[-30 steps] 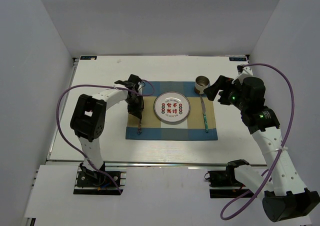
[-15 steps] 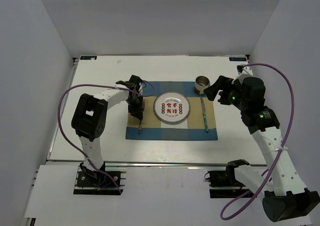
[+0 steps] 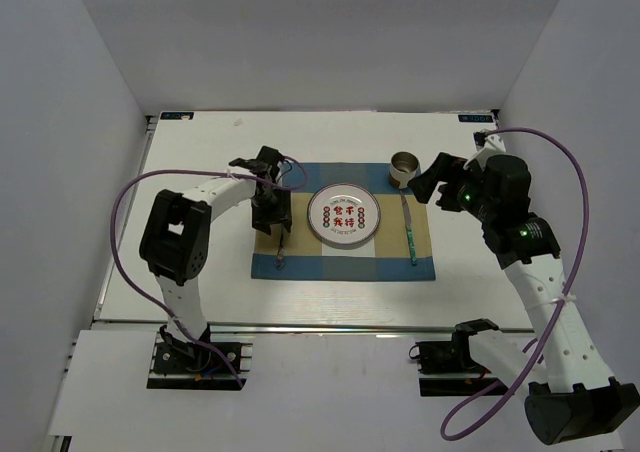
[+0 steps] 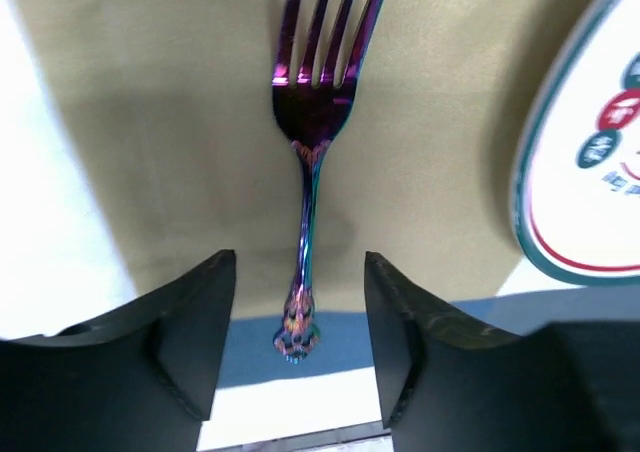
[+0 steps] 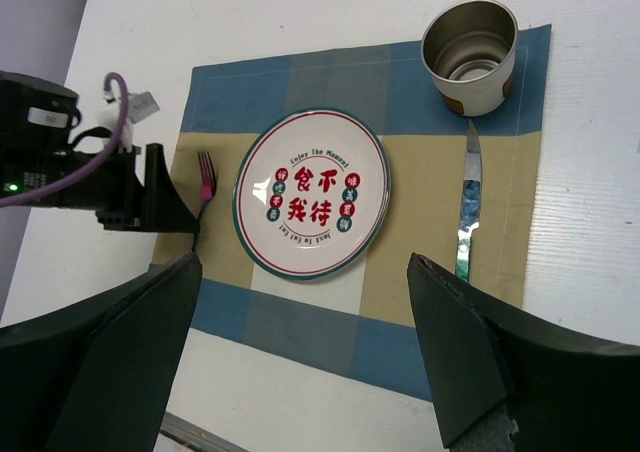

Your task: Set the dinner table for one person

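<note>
On the white dinner table (image 3: 200,272) lies a blue-and-tan checked placemat (image 3: 345,264). It carries a round plate (image 3: 343,215) with red characters, a metal cup (image 3: 404,168) at its far right corner, and a knife (image 3: 410,234) right of the plate. An iridescent fork (image 4: 310,152) lies flat on the mat left of the plate (image 4: 590,172). My left gripper (image 4: 300,342) is open, its fingers either side of the fork's handle end without touching it. My right gripper (image 5: 305,362) hovers open and empty above the mat, beside the cup (image 5: 470,42).
White walls enclose the table on the left, back and right. A metal rail (image 3: 300,324) runs along the front edge. The left arm's purple cable (image 3: 125,222) loops over the table's left side. The right wrist view shows the left gripper (image 5: 165,202) by the fork (image 5: 206,187).
My left gripper has opened and let go of the fork, which now lies on the mat. The right arm has not moved.
</note>
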